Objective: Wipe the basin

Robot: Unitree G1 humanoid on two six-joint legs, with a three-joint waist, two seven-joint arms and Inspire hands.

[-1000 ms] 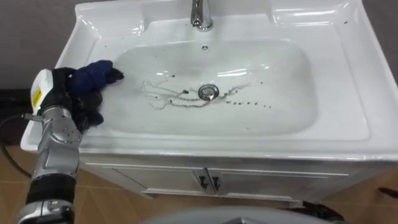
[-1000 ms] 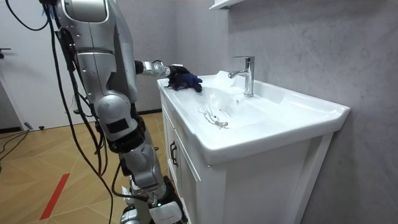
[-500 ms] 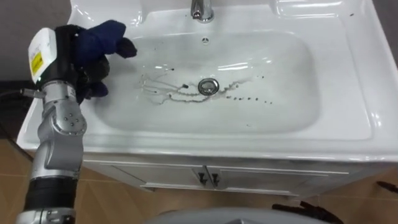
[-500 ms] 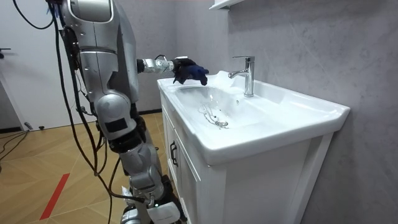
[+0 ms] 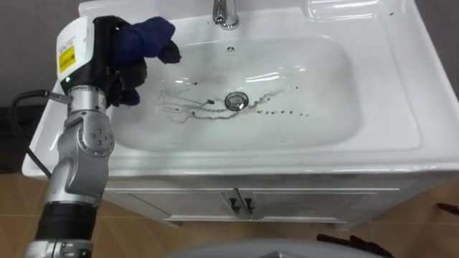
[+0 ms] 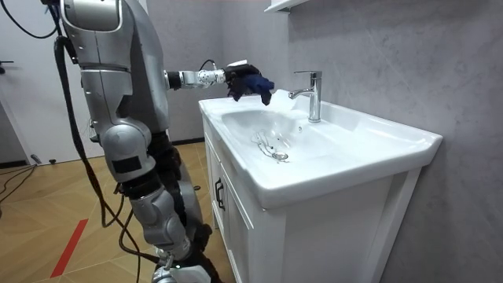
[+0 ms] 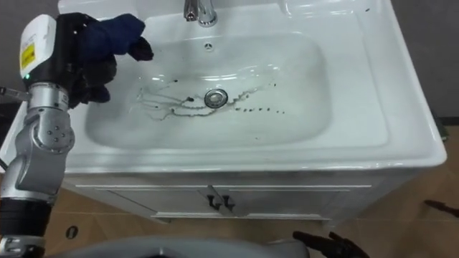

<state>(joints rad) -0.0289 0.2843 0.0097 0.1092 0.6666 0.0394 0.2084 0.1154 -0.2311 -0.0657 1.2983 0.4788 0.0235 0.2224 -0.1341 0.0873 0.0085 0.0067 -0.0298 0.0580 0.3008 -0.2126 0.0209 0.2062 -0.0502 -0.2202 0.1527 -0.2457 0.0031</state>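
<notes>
Grips a dark blue cloth (image 5: 147,34) in the left hand (image 5: 113,66), with dark fingers curled round the bundle. Looks crumpled into a loose wad, with one limp corner drooping toward the bowl. Hangs over the white basin (image 5: 337,86), at about ten o'clock from the drain (image 5: 236,100) and near eight o'clock of the faucet (image 5: 224,12). Shows thin dark squiggly streaks (image 5: 185,107) at nine o'clock of the drain and a row of dark specks (image 5: 285,112) toward three o'clock. Compared with a second ago, has come up off the nine o'clock ledge, where hand and cloth lay on the porcelain, and swung inward toward the faucet. Same streaks and specks in the same places. From the room view, stands at the basin's front on a wooden floor (image 6: 47,196), arm stretched out level. Holds the cloth in the air there at about the faucet's height, well clear of the rim, a gap hard to read from above. From the eye views, gives the whole bowl from above, plus the cabinet doors (image 5: 240,206) at six o'clock beneath it.
</notes>
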